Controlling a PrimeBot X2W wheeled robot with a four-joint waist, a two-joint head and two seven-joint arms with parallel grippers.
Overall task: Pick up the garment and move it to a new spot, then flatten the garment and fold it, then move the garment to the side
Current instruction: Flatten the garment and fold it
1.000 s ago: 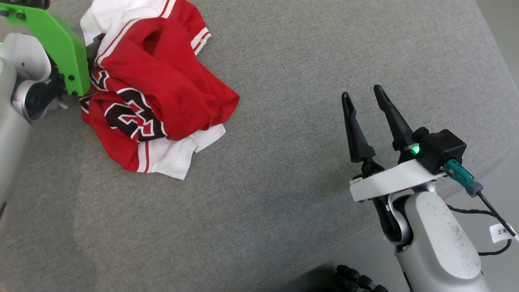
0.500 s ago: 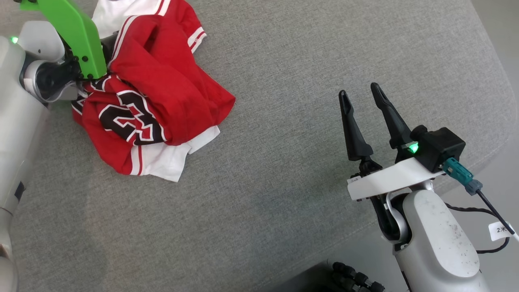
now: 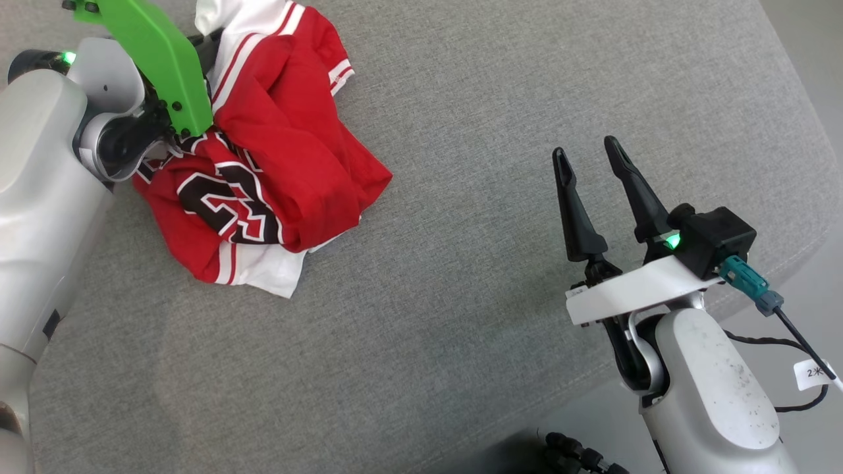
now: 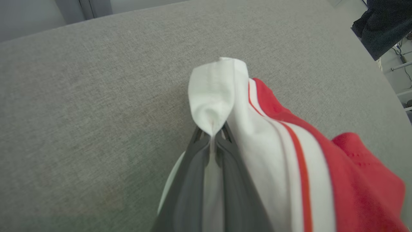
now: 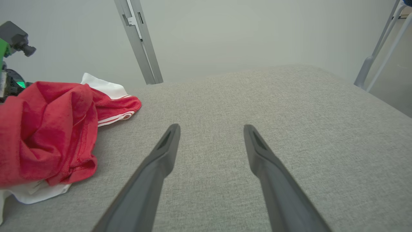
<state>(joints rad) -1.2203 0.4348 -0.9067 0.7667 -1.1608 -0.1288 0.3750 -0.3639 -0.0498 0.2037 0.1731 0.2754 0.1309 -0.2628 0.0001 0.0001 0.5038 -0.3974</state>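
Progress: judged to be at the first step; a grip was on the garment (image 3: 290, 164), but most of the cloth lay heaped on the counter (image 3: 461, 329); the move to a new spot, the flattening, the folding and the setting aside were all judged outstanding.
Left claw (image 4: 211, 130): closed hard on a white edge of the garment; a thin fold was pinched between the two dark fingers, and a small tuft of white cloth stood proud above the tips.
Green bracket (image 3: 164, 72): a smooth, rigid plate on the left wrist; it sat over the garment's upper left edge in the head view.
Garment: at the upper left of the counter; a red jersey with white panels, red-and-white striped trim and black numerals edged in white; soft knit, bunched in deep folds, no part flat; judged likely to drape and trail when lifted by one edge.
Counter: covered in grey woven cloth, fine-grained and matte; its right edge was rounded.
Right claw (image 3: 585, 146): at the lower right, well apart from the garment; fingers spread wide and holding nothing; the fingers were long, tapered and dark.
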